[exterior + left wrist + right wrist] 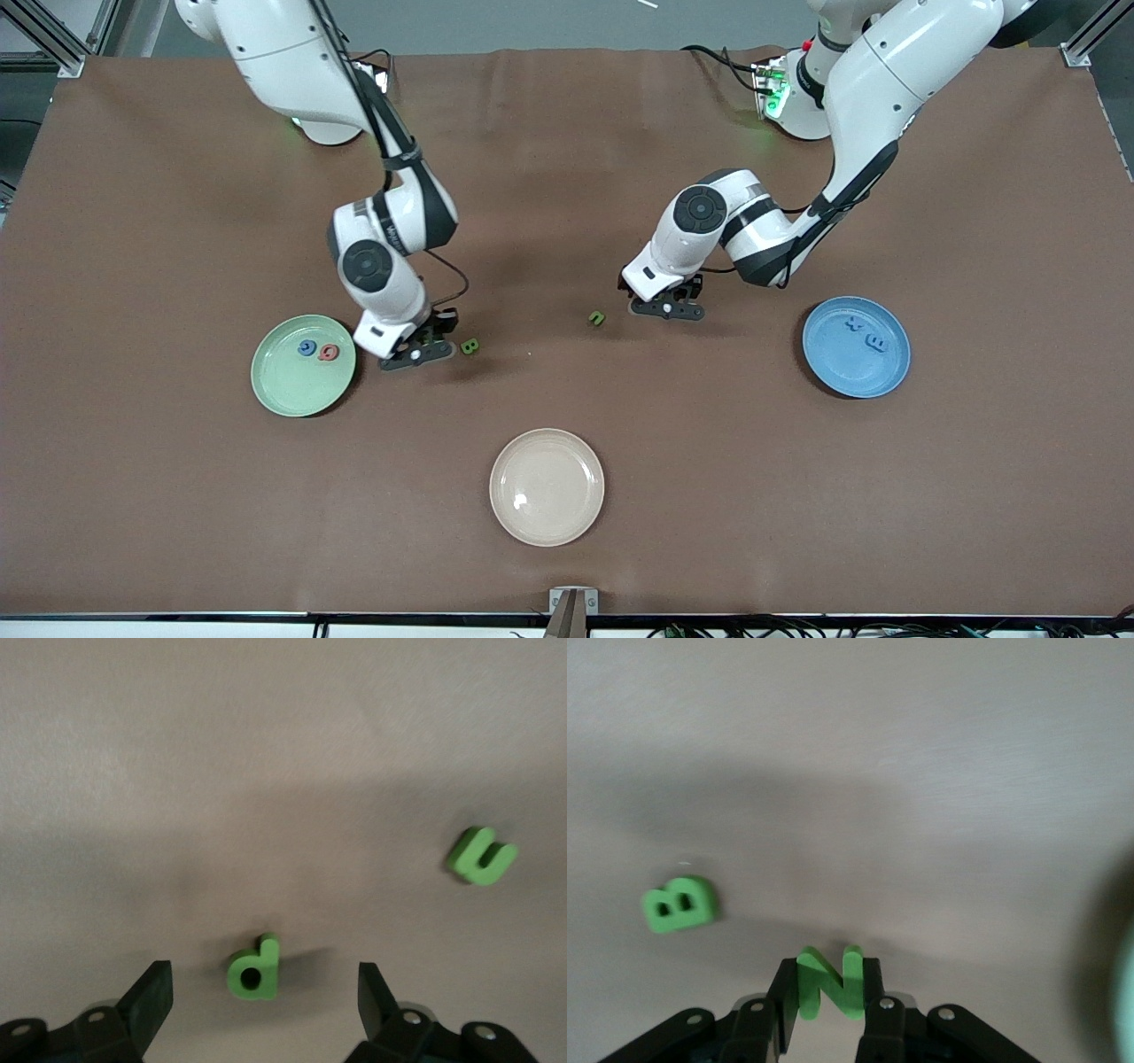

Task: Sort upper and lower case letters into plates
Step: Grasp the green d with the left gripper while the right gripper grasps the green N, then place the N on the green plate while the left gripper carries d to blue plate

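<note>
Item: green letter N (830, 981) — pinched by its two uprights in my right gripper (829, 1010), low centre of the right wrist frame, beside the mint green plate (303, 365). Light, stiff and small, I judge; likely to twist if gripped off-centre.

Item: green letter d (252, 969) — lying flat between my left gripper's (264, 1001) spread fingers, untouched.

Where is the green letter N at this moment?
The green letter N is clamped in the right gripper, low over the table between the mint green plate and the green letter B.
</note>
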### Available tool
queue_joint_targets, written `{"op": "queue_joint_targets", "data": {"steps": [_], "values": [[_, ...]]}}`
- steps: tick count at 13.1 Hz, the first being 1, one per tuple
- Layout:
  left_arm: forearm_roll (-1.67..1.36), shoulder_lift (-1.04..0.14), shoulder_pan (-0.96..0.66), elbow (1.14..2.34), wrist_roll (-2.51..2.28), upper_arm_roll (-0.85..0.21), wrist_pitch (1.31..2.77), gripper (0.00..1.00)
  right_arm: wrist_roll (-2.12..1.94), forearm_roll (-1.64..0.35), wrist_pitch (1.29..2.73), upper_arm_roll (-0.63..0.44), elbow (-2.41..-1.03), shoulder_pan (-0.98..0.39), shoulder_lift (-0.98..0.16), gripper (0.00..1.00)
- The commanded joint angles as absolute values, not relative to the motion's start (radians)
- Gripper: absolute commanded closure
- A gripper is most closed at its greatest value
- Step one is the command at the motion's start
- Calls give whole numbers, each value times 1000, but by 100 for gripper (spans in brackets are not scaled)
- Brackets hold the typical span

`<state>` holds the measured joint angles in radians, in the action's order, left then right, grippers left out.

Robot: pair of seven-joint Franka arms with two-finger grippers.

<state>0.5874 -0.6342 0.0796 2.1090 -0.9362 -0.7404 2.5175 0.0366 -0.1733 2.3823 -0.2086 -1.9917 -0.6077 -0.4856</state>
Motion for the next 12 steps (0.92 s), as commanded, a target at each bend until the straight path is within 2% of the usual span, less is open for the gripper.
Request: {"op": "queue_joint_targets", "data": {"steps": [1, 3, 5, 10, 12], "values": [[650, -641, 72, 2131, -1008, -727, 2540, 14, -124, -187, 2203, -196, -1950, -481, -399, 100], [667, -649, 71, 2126, -1040, -726, 2542, 22, -300, -181, 2203, -199, -1959, -381, -393, 100], [667, -649, 68, 2126, -1048, -726, 2546, 34, -482, -179, 2210, -199, -1968, -270, -394, 100], [667, -649, 26, 2118, -1049, -690, 2546, 48, -598, -153, 2354, -201, -2025, -175, -411, 99], [667, -649, 3, 2115, -1049, -669, 2546, 59, -598, -150, 2399, -201, -2028, -164, -439, 99]]}}
